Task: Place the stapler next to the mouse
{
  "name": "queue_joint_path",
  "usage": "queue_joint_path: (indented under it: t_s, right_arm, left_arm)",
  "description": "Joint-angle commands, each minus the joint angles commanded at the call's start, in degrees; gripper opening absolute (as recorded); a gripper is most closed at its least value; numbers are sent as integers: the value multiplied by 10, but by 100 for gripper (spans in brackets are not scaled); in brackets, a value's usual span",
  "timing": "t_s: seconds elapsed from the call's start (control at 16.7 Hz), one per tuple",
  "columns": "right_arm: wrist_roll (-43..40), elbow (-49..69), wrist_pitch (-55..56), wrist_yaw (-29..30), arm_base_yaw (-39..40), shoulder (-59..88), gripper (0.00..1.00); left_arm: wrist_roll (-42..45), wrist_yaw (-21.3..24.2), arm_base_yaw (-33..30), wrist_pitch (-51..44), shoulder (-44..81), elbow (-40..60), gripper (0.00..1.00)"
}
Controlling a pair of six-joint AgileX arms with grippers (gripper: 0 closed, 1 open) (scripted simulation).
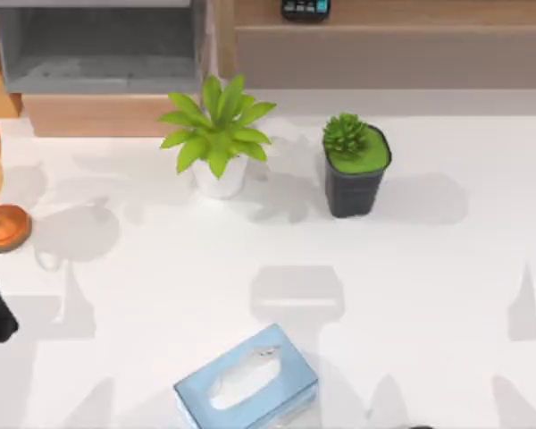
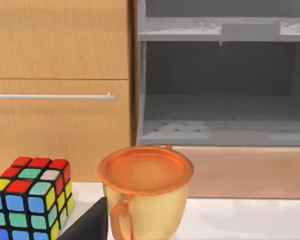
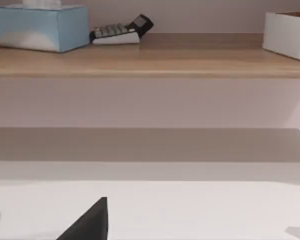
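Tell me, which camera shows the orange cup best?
The left wrist view: the cup stands close and nearly whole, beside a colour cube. The top view catches it cut by the left edge.

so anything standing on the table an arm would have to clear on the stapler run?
Possibly three: tissue box at front centre, leafy plant and dark-potted plant farther back. A cup and colour cube stand close ahead of the left wrist camera. Where the stapler lies, I cannot tell.
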State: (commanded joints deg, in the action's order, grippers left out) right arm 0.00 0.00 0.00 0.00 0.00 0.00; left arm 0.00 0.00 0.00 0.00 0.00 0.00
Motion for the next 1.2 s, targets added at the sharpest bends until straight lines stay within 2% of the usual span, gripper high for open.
queue_joint_path:
  t_s: [0.24,0.48,0.72,1.2]
  right_arm:
    - [2,17,-12,-1,-1,18,100]
    - [13,113,-78,-2,-6,127,100]
    - [26,257,-185,-2,-17,328,100]
    - [54,562,-423,6,-40,829,100]
  left_arm:
    - [0,0,0,0,0,0,100]
    - [0,0,0,0,0,0,100]
    - [0,0,0,0,0,0,100]
    - [0,0,0,0,0,0,100]
